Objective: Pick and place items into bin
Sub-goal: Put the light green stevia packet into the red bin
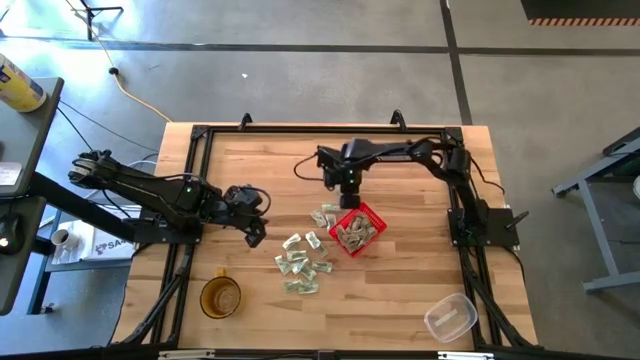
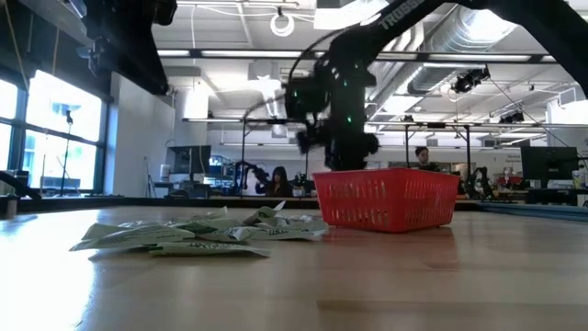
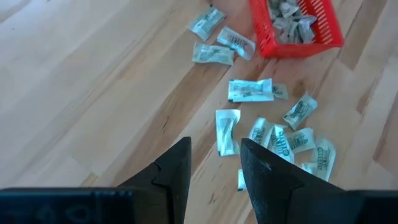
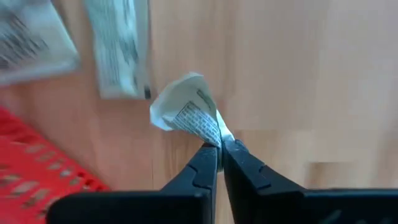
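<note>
- Right pincer (image 4: 219, 149): fingers pressed together on one corner of a crumpled packet (image 4: 186, 112), held off the tabletop (image 1: 400, 290).
- Right pincer (image 1: 347, 187) sits just beyond the far rim of the red basket (image 1: 371, 216); judged next move is a short carry toward the basket's middle, then release.
- Basket already holds several packets; its open top looks clear of obstruction.
- Left pincer (image 3: 214, 163): fingers apart, empty, pointing at the loose packets (image 3: 227, 130) on the tabletop.
- Left pincer (image 1: 254, 232) is near the loose pile (image 1: 303, 265) and well apart from the right arm.
- Amber cup (image 1: 220, 297) and clear container (image 1: 450, 318) stand near the front edge, out of the way.
</note>
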